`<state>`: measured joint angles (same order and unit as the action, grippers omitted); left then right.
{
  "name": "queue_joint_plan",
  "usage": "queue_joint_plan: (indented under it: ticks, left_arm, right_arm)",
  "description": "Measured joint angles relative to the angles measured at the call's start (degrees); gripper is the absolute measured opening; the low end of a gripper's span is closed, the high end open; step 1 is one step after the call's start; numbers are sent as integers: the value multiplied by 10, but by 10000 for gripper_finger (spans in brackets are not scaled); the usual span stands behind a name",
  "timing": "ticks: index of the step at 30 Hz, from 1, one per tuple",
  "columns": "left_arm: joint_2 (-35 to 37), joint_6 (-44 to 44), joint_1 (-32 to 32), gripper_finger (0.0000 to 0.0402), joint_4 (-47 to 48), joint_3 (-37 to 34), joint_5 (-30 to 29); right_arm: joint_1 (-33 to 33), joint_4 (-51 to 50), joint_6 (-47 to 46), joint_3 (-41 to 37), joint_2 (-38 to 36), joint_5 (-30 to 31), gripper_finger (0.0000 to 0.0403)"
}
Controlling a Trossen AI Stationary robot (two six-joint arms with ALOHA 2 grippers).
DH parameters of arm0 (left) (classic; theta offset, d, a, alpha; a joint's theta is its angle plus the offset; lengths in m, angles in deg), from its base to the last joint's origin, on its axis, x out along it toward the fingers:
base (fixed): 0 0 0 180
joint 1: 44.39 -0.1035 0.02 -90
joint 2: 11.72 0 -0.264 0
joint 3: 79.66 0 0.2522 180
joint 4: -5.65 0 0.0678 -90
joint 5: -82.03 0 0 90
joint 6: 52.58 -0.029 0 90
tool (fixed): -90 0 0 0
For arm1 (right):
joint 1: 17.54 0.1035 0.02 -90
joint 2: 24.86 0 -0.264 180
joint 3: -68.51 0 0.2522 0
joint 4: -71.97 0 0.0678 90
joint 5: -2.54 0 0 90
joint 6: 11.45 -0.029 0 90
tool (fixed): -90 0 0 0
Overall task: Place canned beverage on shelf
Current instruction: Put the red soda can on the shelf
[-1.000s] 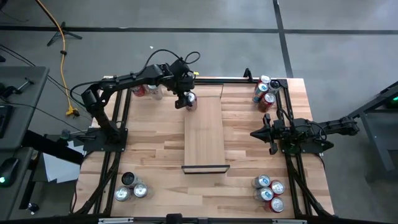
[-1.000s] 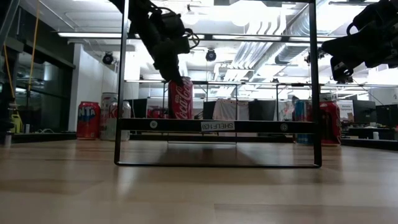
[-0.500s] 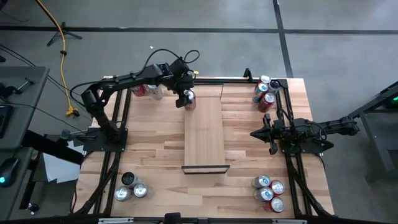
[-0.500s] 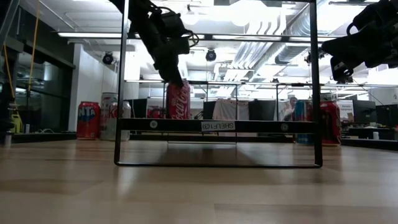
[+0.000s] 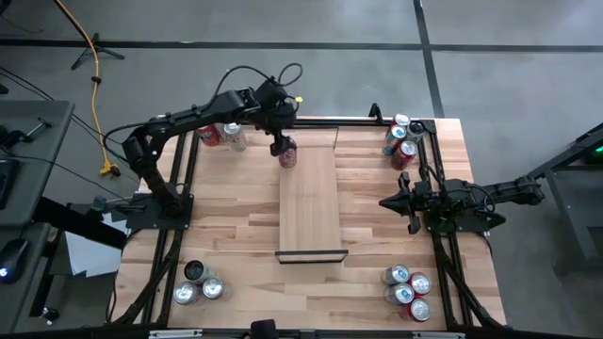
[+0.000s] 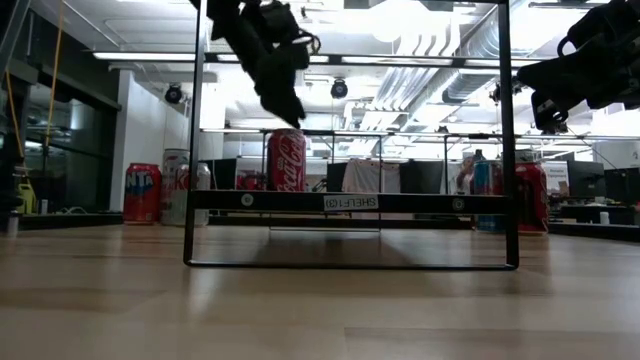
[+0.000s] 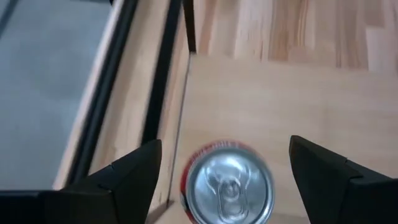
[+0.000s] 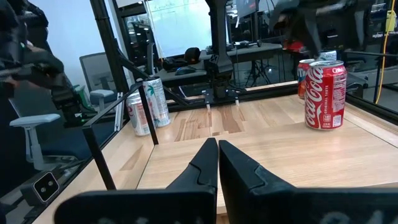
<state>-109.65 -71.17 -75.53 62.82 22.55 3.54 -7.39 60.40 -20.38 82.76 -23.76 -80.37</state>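
Note:
A red cola can [image 7: 229, 190] stands upright on its base at the far left corner of the shelf [image 5: 309, 202], a pale board with black rails. It also shows in the low view [image 6: 287, 160] and the right wrist view [image 8: 325, 94]. My left gripper [image 7: 225, 149] hangs open just above the can, one finger to each side of it, clear of its top [image 6: 285, 108]. My right gripper [image 8: 217, 146] waits shut at the table's right side [image 5: 386, 201], pointing level toward the shelf.
Groups of cans stand at the table's far left [image 5: 221, 137], far right [image 5: 403, 139], near left [image 5: 200, 282] and near right [image 5: 407, 287]. Black frame rails [image 5: 188, 179] run along the table's sides. The tall black shelf frame [image 6: 505, 150] stands over the board.
My left gripper has let go of the red can and risen clear of its top. The can tipped slightly half a second ago and now stands upright on the shelf's far left corner.

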Motion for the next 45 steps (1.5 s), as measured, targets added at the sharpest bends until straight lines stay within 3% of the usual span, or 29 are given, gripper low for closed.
queue_joint_plan:
  ticks: [4,11,20,26,31,41,45]
  left_arm:
    - [1,48,10,296,4,32,-18]
    - [1,233,85,296,48,42,-243]
    - [1,520,146,296,59,42,-385]
    - [0,592,145,296,78,-1,-394]
    - [0,633,142,296,28,-55,-346]
    - [0,665,150,296,13,-59,-358]
    - [-2,678,150,296,17,-60,-335]
  right_arm:
    - [0,0,0,0,0,0,0]
    - [0,0,0,0,0,0,0]
    - [0,0,0,0,0,0,0]
    - [0,0,0,0,0,0,0]
    - [0,0,0,0,0,0,0]
    - [0,0,0,0,0,0,0]
    - [0,0,0,0,0,0,0]
